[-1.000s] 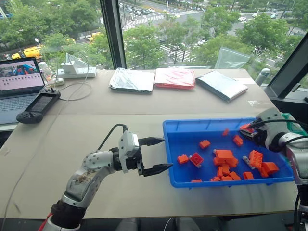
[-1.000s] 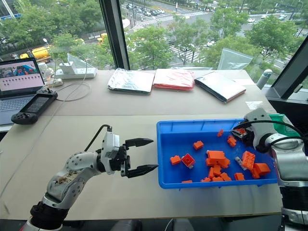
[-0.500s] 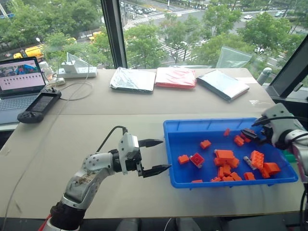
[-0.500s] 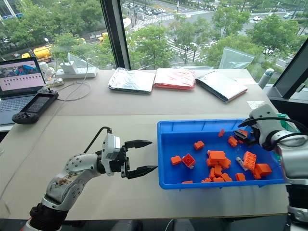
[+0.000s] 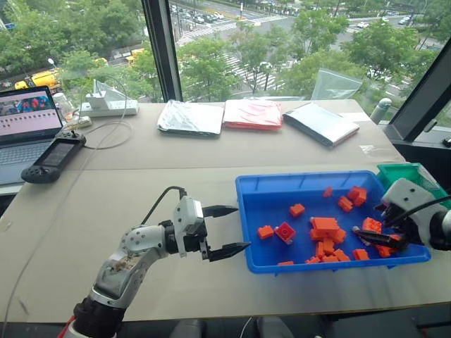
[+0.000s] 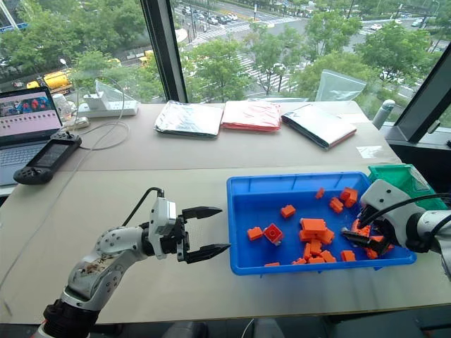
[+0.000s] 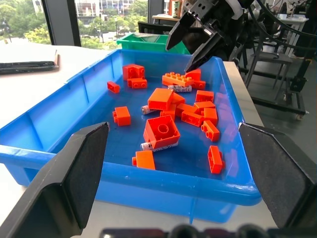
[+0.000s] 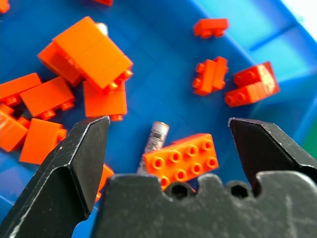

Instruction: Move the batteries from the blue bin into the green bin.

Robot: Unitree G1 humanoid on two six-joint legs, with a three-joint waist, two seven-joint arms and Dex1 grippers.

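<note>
The blue bin (image 5: 310, 176) lies on the table's right half, scattered with orange bricks (image 5: 325, 225). A slim silver battery (image 8: 156, 136) lies beside a flat orange brick (image 8: 183, 161), right below my right gripper (image 8: 168, 126). That gripper (image 5: 377, 234) is open and hangs tilted down over the bin's near right part. More batteries (image 7: 148, 145) lie beside other bricks. The green bin (image 5: 405, 172) stands at the blue bin's far right corner. My left gripper (image 5: 242, 227) is open and empty. It points level at the blue bin's left wall from just outside.
At the table's far side lie two silver foil packets (image 5: 189, 117) and a red one (image 5: 252, 114). A laptop (image 5: 28, 123), a black controller (image 5: 51, 158) and a power strip (image 5: 106, 107) with cables occupy the far left. Windows run behind the table.
My right gripper has pulled back from the blue bin's far right corner to its near right part, tipped downward, and its jaws now stand wider. The left arm has stayed put.
</note>
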